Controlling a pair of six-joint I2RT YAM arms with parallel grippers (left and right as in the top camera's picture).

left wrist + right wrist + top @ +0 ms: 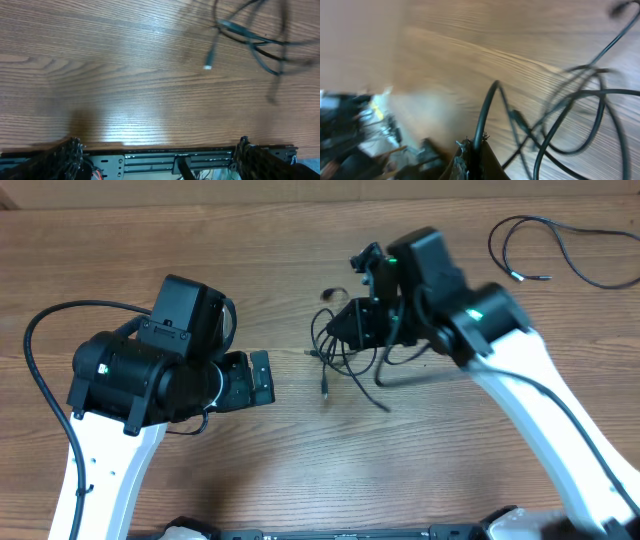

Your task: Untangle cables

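pale wood-grain table (250,240) in every view; the cables (345,350) form a loose black tangle right of centre, one plug tip (208,66) trailing; a separate cord (565,255) loops by the far right edge; right gripper (472,152) is pinched on one strand, seemingly of the tangle, though that view is blurred; left gripper (262,377) is spread wide, bare wood between it and the tangle.

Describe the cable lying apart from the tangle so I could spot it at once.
In the overhead view, look past the right arm to the table's top right corner. A single thin black cable lies there flat in a loose open loop. Unlike the tangled cables bunched at the right gripper mid-table, it lies alone.
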